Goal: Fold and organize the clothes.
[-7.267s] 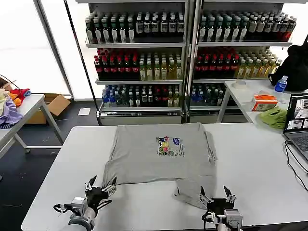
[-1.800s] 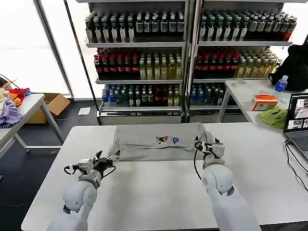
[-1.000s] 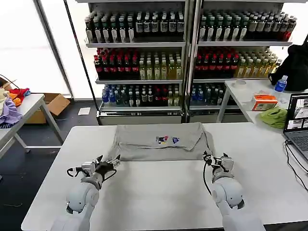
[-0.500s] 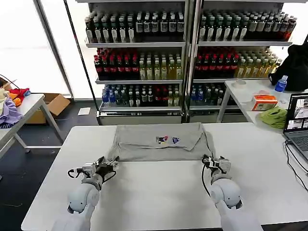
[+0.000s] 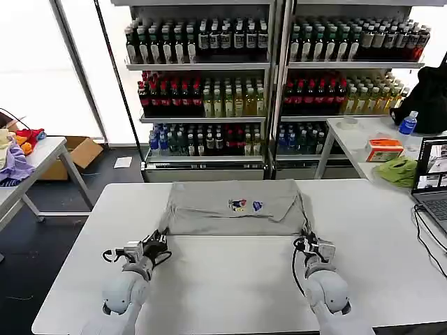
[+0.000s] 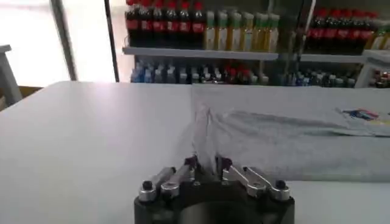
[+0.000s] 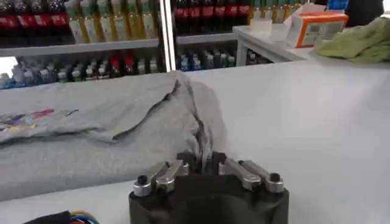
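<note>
A light grey T-shirt [image 5: 234, 208] with a small coloured print lies folded in half across the far middle of the white table [image 5: 223, 293]. My left gripper [image 5: 155, 242] is at the shirt's near left corner, shut on the bunched cloth. In the left wrist view the grey fabric [image 6: 274, 143] runs down between the left gripper's [image 6: 207, 164] narrow fingers. At the near right corner my right gripper [image 5: 308, 241] is shut on the shirt too. The right wrist view shows a ridge of the T-shirt [image 7: 122, 131] pinched in the right gripper [image 7: 203, 159].
A laptop [image 5: 433, 178] sits at the table's right edge. Behind it a side table holds a lime-green cloth [image 5: 397, 169], an orange box [image 5: 383, 148] and a bottle. Drink shelves [image 5: 272, 91] stand behind. Purple and orange garments [image 5: 14, 157] lie on a left table.
The shirt, spread flat at first, now lies folded in half. Over the last second both grippers closed on its near corners and drew back slightly toward me.
</note>
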